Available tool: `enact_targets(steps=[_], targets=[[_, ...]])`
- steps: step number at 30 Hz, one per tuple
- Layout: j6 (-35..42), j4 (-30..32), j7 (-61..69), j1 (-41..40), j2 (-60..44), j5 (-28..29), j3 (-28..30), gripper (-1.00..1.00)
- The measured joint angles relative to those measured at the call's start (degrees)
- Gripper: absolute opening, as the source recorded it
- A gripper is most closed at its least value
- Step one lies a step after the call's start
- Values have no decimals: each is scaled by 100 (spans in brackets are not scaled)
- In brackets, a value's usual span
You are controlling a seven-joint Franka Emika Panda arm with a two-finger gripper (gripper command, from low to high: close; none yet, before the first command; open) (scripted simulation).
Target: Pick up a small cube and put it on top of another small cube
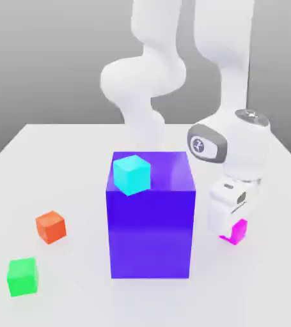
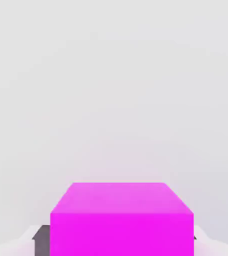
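Gripping the magenta cube (image 1: 236, 232) (image 2: 122, 235), the fingers (image 1: 228, 231) are closed on it, one pressed to each of two opposite sides, with only the width of the cube between them. With the tall blue-violet block (image 1: 150, 217) as the landmark, the magenta cube is beside it, toward the exterior view's right, low down near the level of the table (image 1: 173, 303); whether it touches the table is hard to tell, since part of it is hidden behind the fingers in that view. The white arm (image 1: 245, 144) reaches down on that same side of the block, its hand tilted a little in the exterior view and well apart from the block's side. On top of the block sits a cyan cube (image 1: 132, 174), at the near edge and toward the exterior view's left, its faces turned at an angle to the block's own. Beyond the block's other side, toward the exterior view's left, an orange-red cube (image 1: 51, 227) rests on the table, also turned at an angle. A green cube (image 1: 23, 276) lies on the table on that side too, farther out from the block than the orange-red one and nearer the camera, the two cubes apart from each other.
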State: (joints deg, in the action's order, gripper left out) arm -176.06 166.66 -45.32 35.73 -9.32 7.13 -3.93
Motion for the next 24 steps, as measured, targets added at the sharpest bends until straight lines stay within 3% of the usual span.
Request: enact_targets(steps=[5,8,15,24], targets=[[811,203,510,37,1011,-741,-209,-100],[959,-6,132,-214,1085,-499,2,-100],[1315,-1137,730,-1625,1051,-103,753,-100],[2290,-2122,2590,-4001,560,-737,2005,-100]])
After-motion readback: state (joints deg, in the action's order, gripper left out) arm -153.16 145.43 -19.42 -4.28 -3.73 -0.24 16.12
